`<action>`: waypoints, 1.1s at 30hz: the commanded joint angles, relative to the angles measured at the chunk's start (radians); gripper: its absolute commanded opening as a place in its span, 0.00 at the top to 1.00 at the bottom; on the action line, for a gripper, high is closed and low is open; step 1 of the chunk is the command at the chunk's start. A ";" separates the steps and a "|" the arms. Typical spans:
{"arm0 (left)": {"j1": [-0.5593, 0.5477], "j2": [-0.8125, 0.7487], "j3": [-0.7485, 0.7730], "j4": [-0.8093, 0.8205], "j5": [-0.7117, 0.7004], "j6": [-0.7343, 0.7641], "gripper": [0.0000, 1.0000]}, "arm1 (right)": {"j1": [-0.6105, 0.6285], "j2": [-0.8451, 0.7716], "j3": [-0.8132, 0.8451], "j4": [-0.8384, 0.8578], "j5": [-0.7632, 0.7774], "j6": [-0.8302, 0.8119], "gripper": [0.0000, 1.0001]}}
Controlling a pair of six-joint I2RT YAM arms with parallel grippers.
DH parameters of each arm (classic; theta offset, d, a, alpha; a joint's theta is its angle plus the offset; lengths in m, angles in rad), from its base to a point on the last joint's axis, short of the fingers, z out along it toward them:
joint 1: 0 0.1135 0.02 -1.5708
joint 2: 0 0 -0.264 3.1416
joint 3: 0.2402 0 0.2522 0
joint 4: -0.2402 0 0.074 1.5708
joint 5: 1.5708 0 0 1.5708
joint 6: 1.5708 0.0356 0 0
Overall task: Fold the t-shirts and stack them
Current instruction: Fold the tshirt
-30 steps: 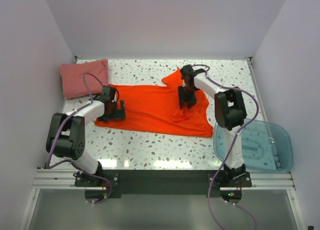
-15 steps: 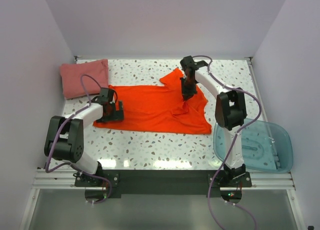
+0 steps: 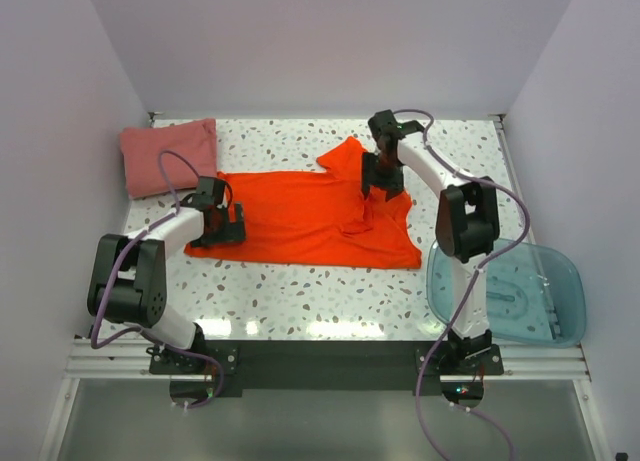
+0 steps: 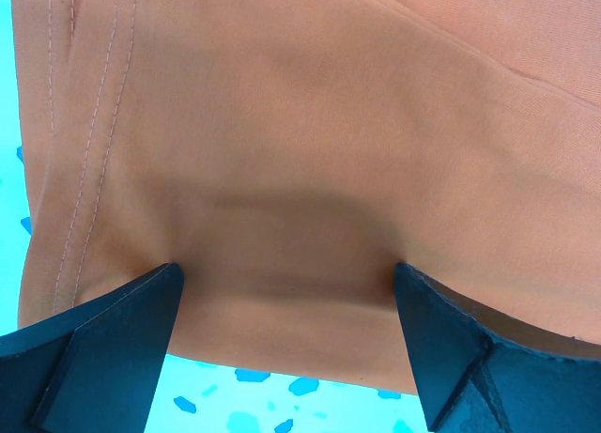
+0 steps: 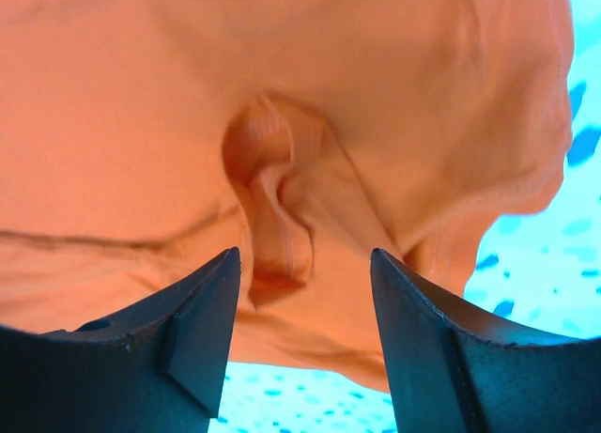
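Observation:
The bright orange-red t-shirt [image 3: 300, 216] lies spread out and rumpled across the middle of the speckled table [image 3: 300, 291]. The dusty pink-red t-shirt [image 3: 165, 156] lies folded at the far left corner. My left gripper [image 3: 218, 219] is open, low over the orange shirt's left hem; the left wrist view shows the cloth [image 4: 310, 123] between the spread jaws [image 4: 286, 292]. My right gripper [image 3: 382, 179] is open over the shirt's far right part, by the sleeve. In the right wrist view a bunched fold of the shirt [image 5: 272, 208] lies between the jaws [image 5: 305, 273].
A translucent blue plastic tub [image 3: 520, 326] stands at the near right corner, overhanging the table's edge. White walls close in the table on the left, back and right. The orange shirt's right hem reaches close to the tub.
My right gripper has moved toward the back of the table and has risen and opened wider. My left gripper has shifted slightly left along the hem.

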 commanded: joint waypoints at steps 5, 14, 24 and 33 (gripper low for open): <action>0.009 -0.031 -0.001 -0.040 -0.001 -0.007 0.00 | 0.060 -0.224 -0.210 0.082 -0.098 -0.044 0.45; 0.009 -0.039 -0.009 -0.048 -0.003 -0.004 0.00 | 0.106 -0.244 -0.345 0.141 -0.129 -0.052 0.51; 0.011 -0.067 -0.030 -0.053 -0.001 -0.003 0.00 | 0.109 -0.160 -0.296 0.204 -0.127 -0.115 0.51; 0.011 -0.085 -0.030 -0.068 -0.007 0.002 0.00 | 0.109 -0.108 -0.271 0.222 -0.144 -0.153 0.59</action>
